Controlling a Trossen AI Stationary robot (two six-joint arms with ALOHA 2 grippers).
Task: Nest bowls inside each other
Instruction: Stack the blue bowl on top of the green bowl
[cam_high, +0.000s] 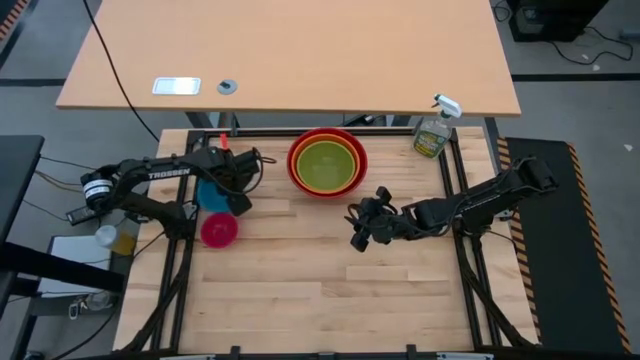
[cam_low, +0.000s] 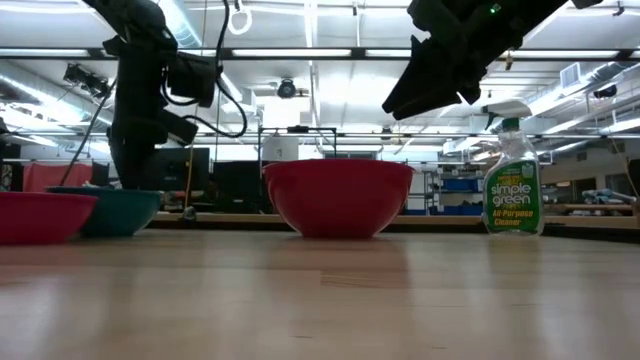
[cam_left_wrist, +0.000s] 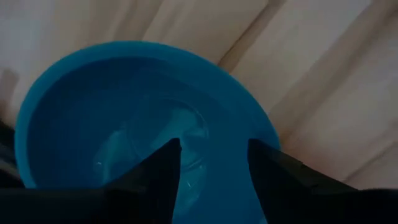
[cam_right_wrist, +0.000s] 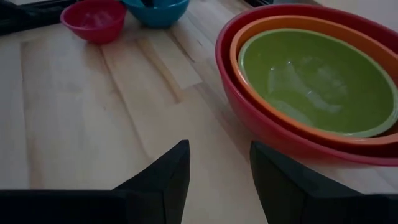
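Nearest in the low view, the pink bowl (cam_low: 40, 216) is cut off at the frame edge. The blue bowl (cam_high: 211, 194) is largely hidden beneath the left hand (cam_left_wrist: 211, 180), whose fingers are parted over its interior, nothing gripped. The right hand (cam_high: 362, 228) is held empty and parted above the table (cam_high: 300, 290). Farther off, green bowl (cam_high: 326, 164) and orange bowl (cam_right_wrist: 261, 28) are nested within the red bowl (cam_low: 338, 196).
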